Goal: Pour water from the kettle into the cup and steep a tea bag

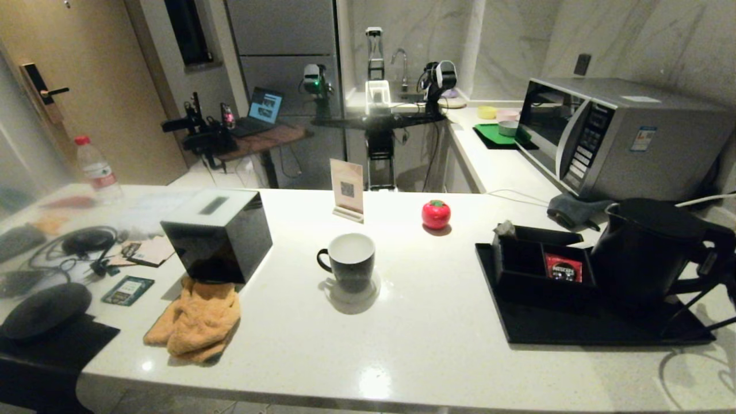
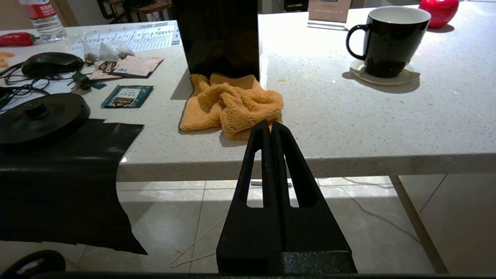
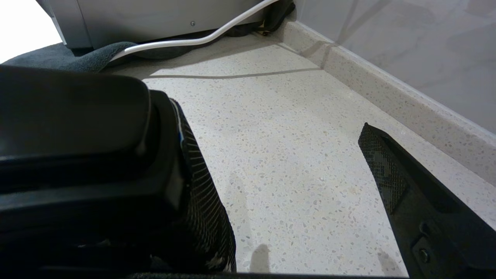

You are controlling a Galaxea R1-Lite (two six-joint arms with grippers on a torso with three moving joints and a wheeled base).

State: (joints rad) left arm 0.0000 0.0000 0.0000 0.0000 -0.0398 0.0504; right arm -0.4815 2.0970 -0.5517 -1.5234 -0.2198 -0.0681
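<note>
- Kettle first: your big matte black electric kettle (image 1: pixel 650 247) stands at the right of the head view, on the back right corner of a flat black tray (image 1: pixel 575 330). Its loop handle points to the right edge of the frame, likely so your right arm can reach it from that side.
- Your right gripper (image 3: pixel 294 186) is wide open and holds nothing. In the right wrist view one finger (image 3: pixel 201 217) sits just beside the kettle's black handle and the other finger (image 3: pixel 391 174) is out over the bare speckled counter (image 3: pixel 271 155). I think the handle is not yet between them.
- Your black ceramic mug with the white inside (image 1: pixel 348 260) stands on a small pale coaster (image 2: pixel 381 77) in the middle of the head view, well apart from the kettle. It looks placed there so you have room to pour.
- Your left gripper (image 2: pixel 271 126) is closed on nothing. It hangs higher than the counter top, in front of a crumpled orange cloth (image 2: pixel 228 106).
- A black box with compartments (image 1: pixel 535 264) sits on the tray just left of the kettle. It holds a red square sachet (image 1: pixel 563 268).
- A small greyish paper thing (image 1: pixel 505 228) pokes up at the box's upper left corner. It may be the tea bag, but you cannot tell for sure.
- You cannot see inside the mug well enough to say if water is in it.
- Most of the right arm is cut off at the right edge of the head view.
</note>
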